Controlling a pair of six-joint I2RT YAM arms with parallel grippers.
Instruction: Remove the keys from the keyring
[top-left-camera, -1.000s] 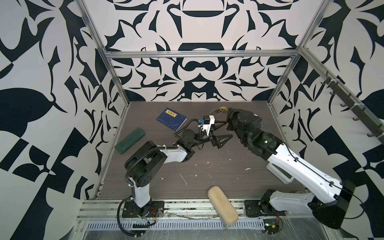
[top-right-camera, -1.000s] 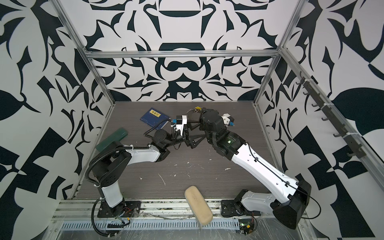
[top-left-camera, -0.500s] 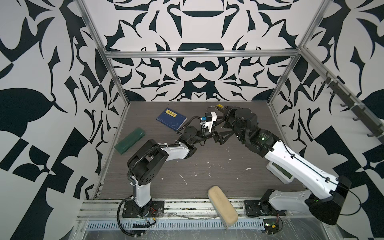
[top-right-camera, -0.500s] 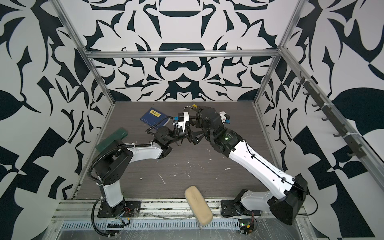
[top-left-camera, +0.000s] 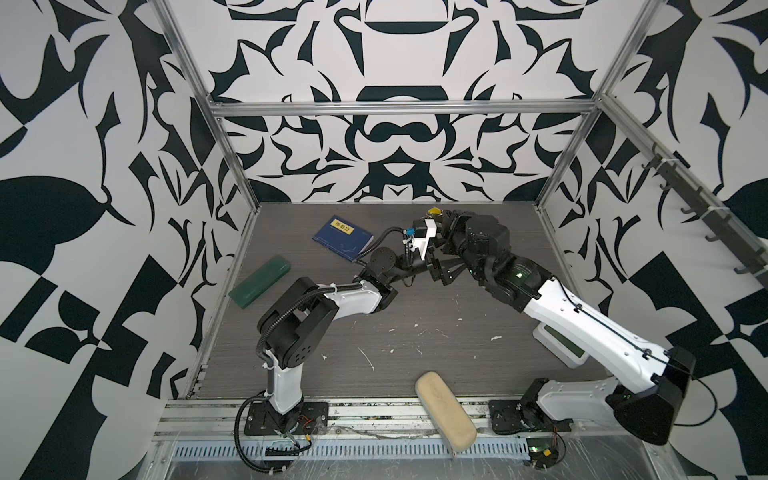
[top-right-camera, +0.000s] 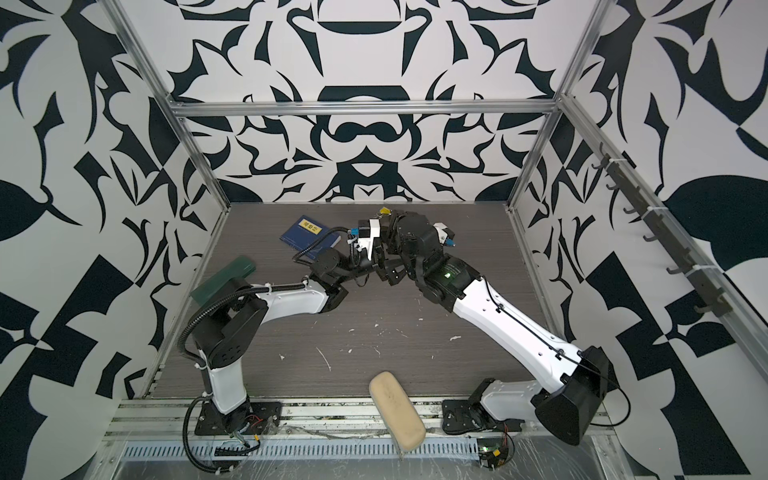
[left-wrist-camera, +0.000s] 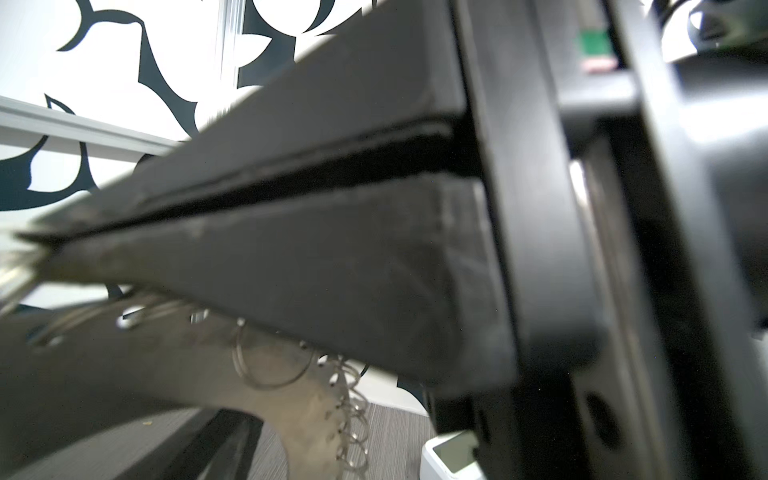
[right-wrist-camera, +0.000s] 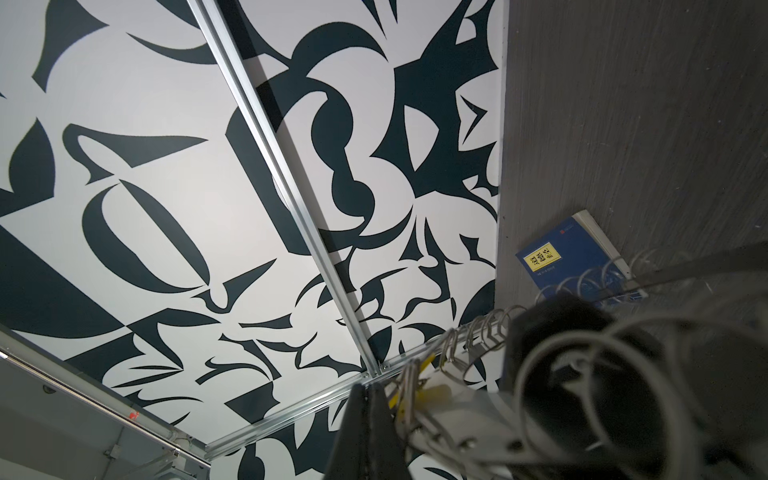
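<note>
Jaws: right gripper (right-wrist-camera: 368, 409) is clamped on the keys (right-wrist-camera: 432, 391); left gripper (top-left-camera: 444, 270) is held wide open. The keyring (left-wrist-camera: 316, 415) should be braced before pulling.

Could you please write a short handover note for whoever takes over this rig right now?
Right gripper: shut, apparently pinching the yellow key tag by its small ring.
Left gripper: open, jaws spread next to the right arm's wrist; contact with the keyring is unclear.
Things: tag and keyring are both in the air above the table, with the tag at the disc's fringed rim.
Done: nothing visibly separated.
Left: work the tag's ring off the keyring.
</note>
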